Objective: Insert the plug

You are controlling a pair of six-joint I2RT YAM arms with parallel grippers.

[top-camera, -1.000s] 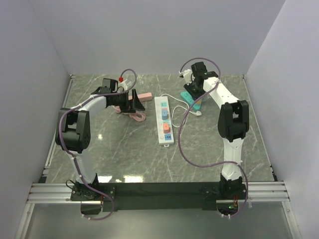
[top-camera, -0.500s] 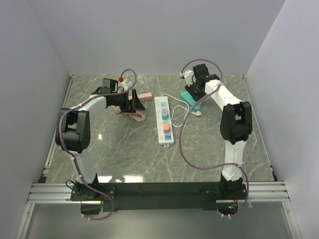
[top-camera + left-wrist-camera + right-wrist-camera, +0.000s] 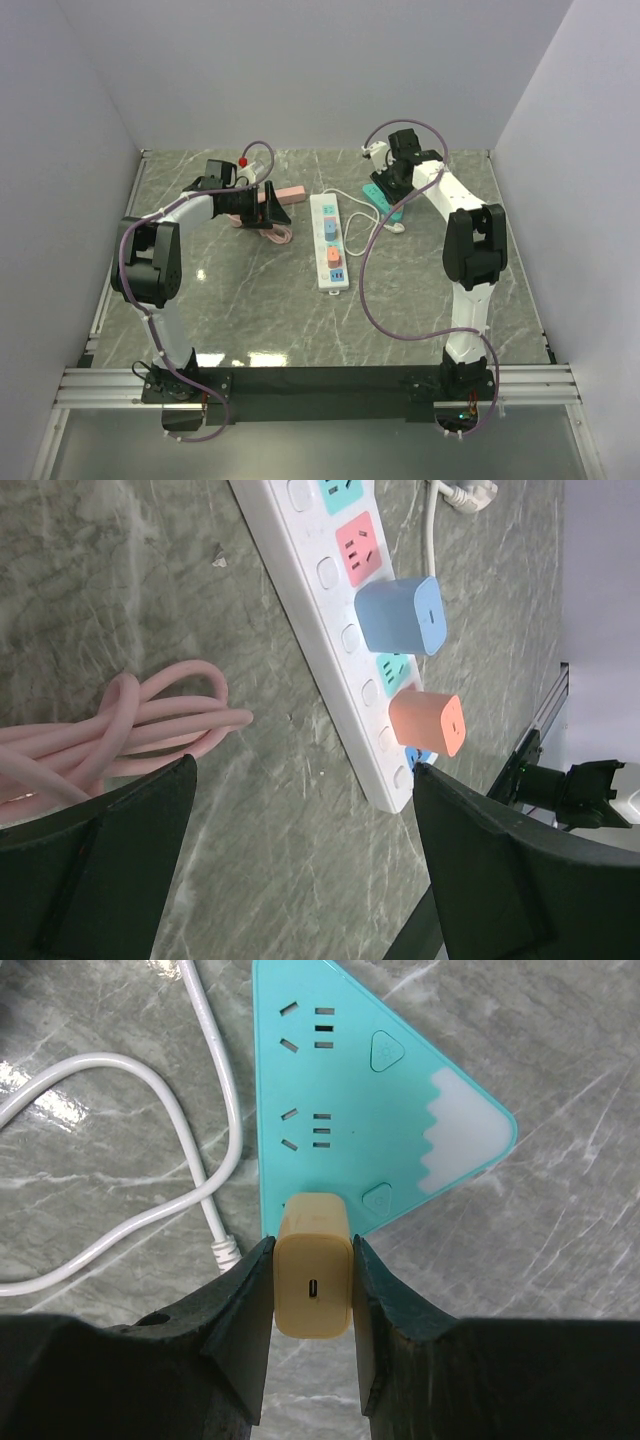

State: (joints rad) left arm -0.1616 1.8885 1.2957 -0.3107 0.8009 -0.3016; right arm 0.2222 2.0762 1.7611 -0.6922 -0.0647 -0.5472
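The plug (image 3: 313,1278), a tan cube with its small port facing my wrist camera, is clamped between the fingers of my right gripper (image 3: 312,1250), one finger pressed on each side. It sits right at the edge of the teal block (image 3: 370,1110), over the end of that edge where the row of sockets stops. I cannot tell whether its prongs are in a socket or only above one. Two socket sets on the teal block show bare beyond the plug.

A white cable (image 3: 150,1140) loops on the table (image 3: 260,310) just left of the teal block, its end lying close beside my finger.

From the top view, the white strip (image 3: 329,240) lies left of the teal block, near it but apart. A blue charger (image 3: 400,615) and an orange charger (image 3: 428,723) stand plugged into it.

Further left of the teal block, past the white strip, my left gripper (image 3: 305,780) hangs spread wide with nothing between its fingers. A pink cable (image 3: 130,725) is coiled on the table just beside it, on the side away from the teal block.
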